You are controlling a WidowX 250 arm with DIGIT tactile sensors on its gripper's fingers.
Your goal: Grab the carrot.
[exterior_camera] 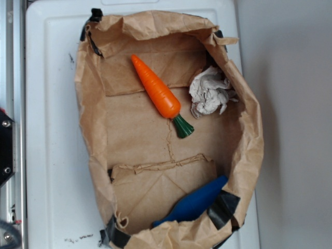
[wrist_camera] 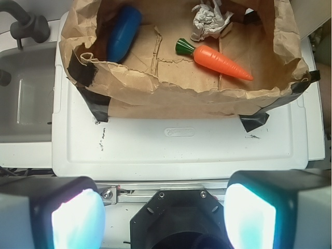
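Note:
An orange carrot (exterior_camera: 157, 92) with a dark green stem lies flat inside a shallow brown paper bag (exterior_camera: 88, 129), tip toward the far left corner. In the wrist view the carrot (wrist_camera: 220, 61) lies far ahead at the top, stem to the left. My gripper (wrist_camera: 163, 215) hangs open well short of the bag, over the robot base, with nothing between its two glowing pads (wrist_camera: 78, 220). The gripper does not show in the exterior view.
A crumpled white paper ball (exterior_camera: 209, 92) lies just right of the carrot. A blue cone-shaped toy (exterior_camera: 194, 203) leans in the bag's near right corner. The bag sits on a white lid (wrist_camera: 181, 145). A grey sink (wrist_camera: 26, 98) is at the left in the wrist view.

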